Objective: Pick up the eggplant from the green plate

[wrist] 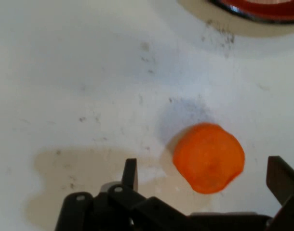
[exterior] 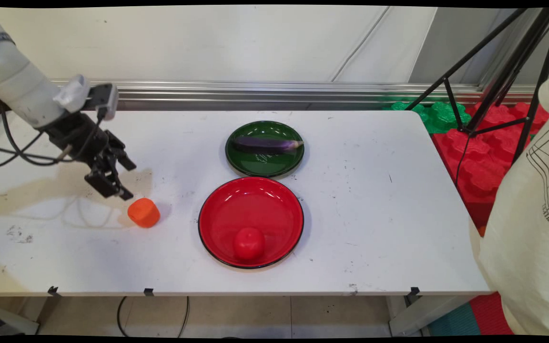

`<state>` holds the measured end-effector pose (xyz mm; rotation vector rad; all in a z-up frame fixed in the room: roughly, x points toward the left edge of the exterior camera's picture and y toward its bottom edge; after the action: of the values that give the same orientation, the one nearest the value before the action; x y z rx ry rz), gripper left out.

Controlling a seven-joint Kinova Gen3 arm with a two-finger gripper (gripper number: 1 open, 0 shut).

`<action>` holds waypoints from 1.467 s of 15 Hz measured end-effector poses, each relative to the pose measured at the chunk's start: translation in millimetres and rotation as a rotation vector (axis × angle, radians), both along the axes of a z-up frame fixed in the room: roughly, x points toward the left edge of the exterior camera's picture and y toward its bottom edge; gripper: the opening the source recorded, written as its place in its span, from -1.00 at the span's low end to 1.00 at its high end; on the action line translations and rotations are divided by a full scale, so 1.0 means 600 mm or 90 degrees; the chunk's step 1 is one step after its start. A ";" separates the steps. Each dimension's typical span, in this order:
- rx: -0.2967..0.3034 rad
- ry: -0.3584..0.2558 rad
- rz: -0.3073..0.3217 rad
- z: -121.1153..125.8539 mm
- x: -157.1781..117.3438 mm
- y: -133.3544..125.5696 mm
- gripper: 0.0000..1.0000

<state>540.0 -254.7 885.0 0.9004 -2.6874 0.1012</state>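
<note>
My claw (exterior: 117,181) hangs low over the white table (exterior: 360,214), its fingers spread wide with nothing between them. In the hand view one fingertip (wrist: 130,174) shows left of centre and the other at the right edge.

The orange piece (exterior: 144,212), a short stubby cylinder, lies on the table just beyond and below my fingertips. In the hand view the orange piece (wrist: 209,157) sits between the two fingers but nearer the right one, not touching either. No contact yet, as far as I can judge.

Further out, past the orange piece, stands the red plate (exterior: 217,205) with a red ball-shaped fruit (exterior: 249,243) in its near part. Beyond that, the green plate (exterior: 236,159) carries a purple eggplant (exterior: 267,143) laid across it. Both plates are well apart from my claw; only the red plate's rim (wrist: 255,12) shows at the top of the hand view.

Judgement on doing a grasp well here: the piece is off-centre in my opening, so I would shift toward my right finger until it sits midway. Then I would lower until the pads bracket its curved sides. It looks smooth and round, and could roll or squirt out if pinched off-axis. Close slowly and evenly.
</note>
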 end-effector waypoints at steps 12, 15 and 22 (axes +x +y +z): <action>-0.102 0.065 0.021 0.090 -0.022 -0.086 1.00; -0.116 0.079 0.023 0.093 -0.034 -0.113 1.00; -0.135 0.099 0.024 0.073 -0.062 -0.181 1.00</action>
<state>502.7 -363.0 929.1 0.8558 -2.4613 0.3052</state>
